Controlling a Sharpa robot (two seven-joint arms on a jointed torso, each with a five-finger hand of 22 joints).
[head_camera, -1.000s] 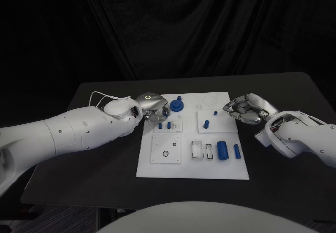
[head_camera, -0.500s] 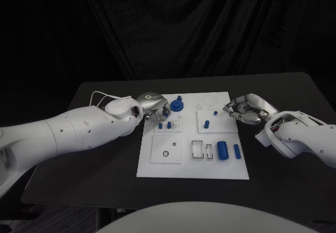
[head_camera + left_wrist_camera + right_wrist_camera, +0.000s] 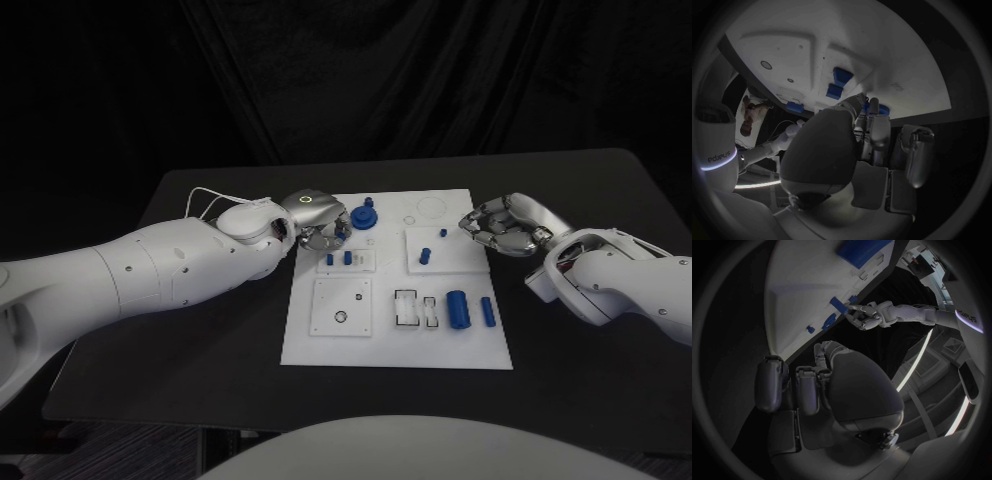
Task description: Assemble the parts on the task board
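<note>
Flat white board [image 3: 397,340], smooth blue cylinders [image 3: 459,309]. Left hand [image 3: 317,219] curled beside knobbed part [image 3: 364,214], grip unclear; right hand [image 3: 505,225] curled empty.

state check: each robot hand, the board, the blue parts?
left robot hand: at the board's far left corner, fingers by the blue knob; grip unclear
right robot hand: curled, holding nothing, at the board's right edge
task board: flat on the table
blue knob: upright on the board
blue cylinder: lying on the board
</note>
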